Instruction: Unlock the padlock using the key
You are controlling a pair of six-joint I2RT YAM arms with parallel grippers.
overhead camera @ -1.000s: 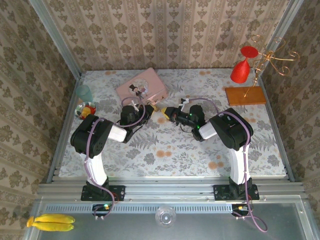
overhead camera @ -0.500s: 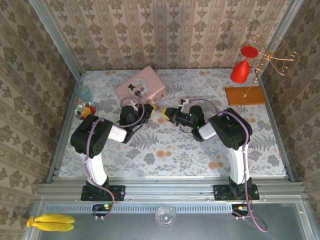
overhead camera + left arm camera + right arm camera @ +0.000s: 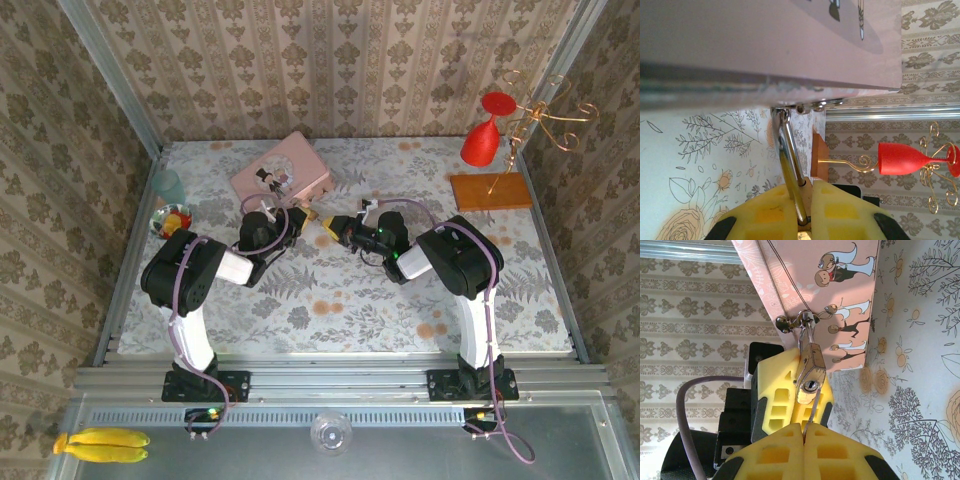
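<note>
The small brass padlock (image 3: 810, 370) hangs by its silvery shackle (image 3: 790, 160) from the hasp on the pink picture tin (image 3: 282, 172). My left gripper (image 3: 807, 200) is shut on the padlock body, and its yellow fingers (image 3: 777, 395) show behind the lock. My right gripper (image 3: 804, 432) is shut on the thin silver key (image 3: 813, 412). The key's tip reaches the right edge of the keyhole (image 3: 811, 385); whether it is inside I cannot tell. From above, both grippers meet tip to tip by the tin's near corner, left (image 3: 303, 213) and right (image 3: 338, 228).
A red wine glass (image 3: 481, 140) hangs on a gold wire stand with a wooden base (image 3: 490, 191) at the back right. A teal cup (image 3: 168, 185) and a small bowl of fruit (image 3: 172, 220) stand at the left edge. Papered walls close three sides.
The tin has shifted very slightly to the left. Both grips are unchanged.
</note>
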